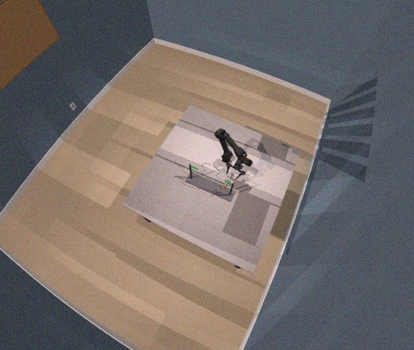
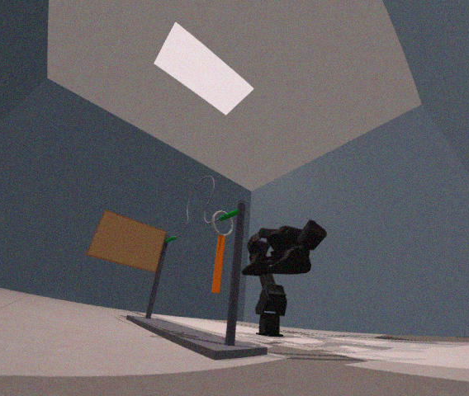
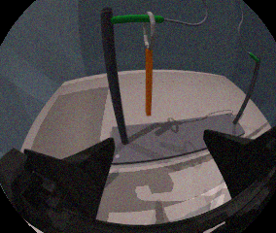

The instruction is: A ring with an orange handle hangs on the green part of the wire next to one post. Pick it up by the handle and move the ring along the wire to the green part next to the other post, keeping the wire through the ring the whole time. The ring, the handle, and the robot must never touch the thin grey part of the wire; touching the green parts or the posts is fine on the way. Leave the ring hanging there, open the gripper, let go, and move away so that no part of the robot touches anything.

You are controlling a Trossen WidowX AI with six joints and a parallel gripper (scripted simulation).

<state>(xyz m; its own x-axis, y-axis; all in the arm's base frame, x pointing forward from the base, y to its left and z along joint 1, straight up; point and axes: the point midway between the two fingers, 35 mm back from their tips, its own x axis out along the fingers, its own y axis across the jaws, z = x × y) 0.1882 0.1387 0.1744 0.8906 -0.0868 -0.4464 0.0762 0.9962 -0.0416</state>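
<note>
Item, worktop (image 1: 184, 214) (image 2: 55, 341) (image 3: 201, 87): pale, flat; listed left to right as seen from above.

Item, left post (image 1: 190, 172) (image 2: 157, 276) (image 3: 247, 97): dark, slender, round; stood on the side towards the worktop's left corner, with a short green sleeve (image 1: 194, 168) (image 2: 170, 239) (image 3: 254, 56), the likely start.

Item, base plate (image 1: 207, 185) (image 2: 183, 334) (image 3: 177, 141): grey, oblong; ran roughly along the lower-left edge, well inside it.

Item, wire (image 2: 187, 209) (image 3: 187, 23): thin, grey, curved; joined the sleeves. Every bend would have called for slow travel, the ring centred and turned square to it.

Item, ring (image 3: 153, 21) with straight orange handle (image 1: 225, 187) (image 2: 218, 264) (image 3: 149, 83): pale, round; hung around the right green sleeve (image 1: 229, 182) (image 2: 228, 214) (image 3: 128, 19), handle downward.

Item, right post (image 1: 231, 189) (image 2: 235, 272) (image 3: 113, 78): dark, round; nearer the right-hand edge.

Item, black two-fingered gripper (image 1: 232, 175) (image 2: 249, 270) (image 3: 161, 139): fingers spread wide, nothing between them, apart from the handle, on the upper-edge side. The step was judged to be backing away from the handle: fingers to stay open, draw back level below the wire, and leave the ring hanging without swinging it onto grey.
</note>
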